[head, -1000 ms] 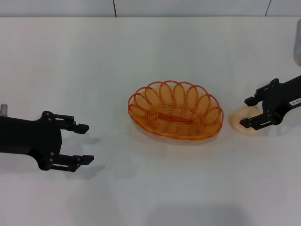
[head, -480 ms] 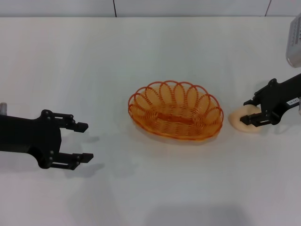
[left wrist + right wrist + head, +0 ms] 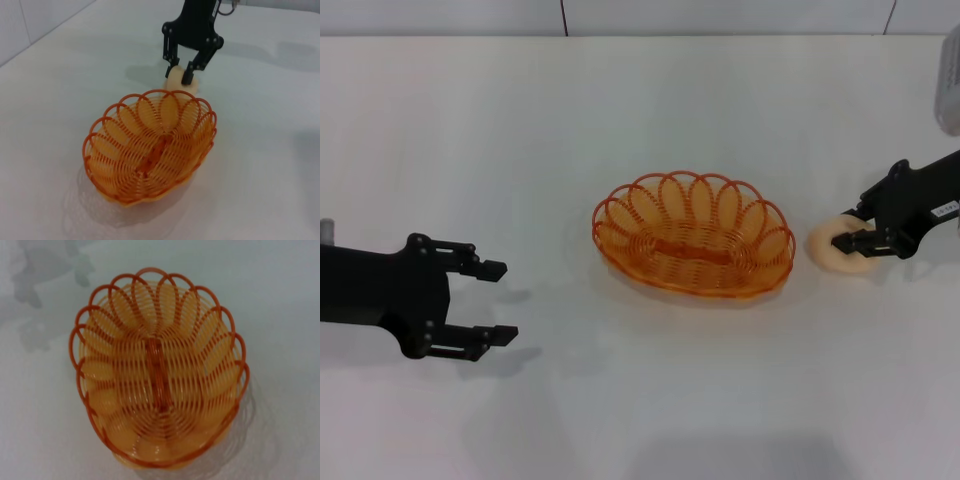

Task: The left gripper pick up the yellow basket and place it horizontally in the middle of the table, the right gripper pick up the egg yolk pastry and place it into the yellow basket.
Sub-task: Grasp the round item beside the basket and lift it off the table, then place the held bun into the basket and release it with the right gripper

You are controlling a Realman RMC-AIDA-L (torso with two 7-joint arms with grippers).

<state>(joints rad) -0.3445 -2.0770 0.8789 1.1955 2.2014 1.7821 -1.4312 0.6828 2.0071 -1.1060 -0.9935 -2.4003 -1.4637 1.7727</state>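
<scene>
The yellow basket (image 3: 650, 215) lies lengthwise across the middle of the white table (image 3: 640, 120) and is empty; it also shows in the left wrist view (image 3: 150, 150) and the right wrist view (image 3: 157, 370). The egg yolk pastry (image 3: 825, 255) sits on the table just right of the basket. My right gripper (image 3: 846, 229) reaches in from the right, its fingers closed on the pastry; the left wrist view shows the right gripper (image 3: 179, 70) pinching the pastry (image 3: 176, 84). My left gripper (image 3: 500, 300) hangs open and empty at the left, well clear of the basket.
A grey-white object (image 3: 952, 90) pokes in at the right edge of the head view. The table's back edge meets a wall along the top. Bare table lies in front of the basket and between it and the left gripper.
The right gripper's fingers have narrowed around the pastry. The left gripper and the basket have not moved.
</scene>
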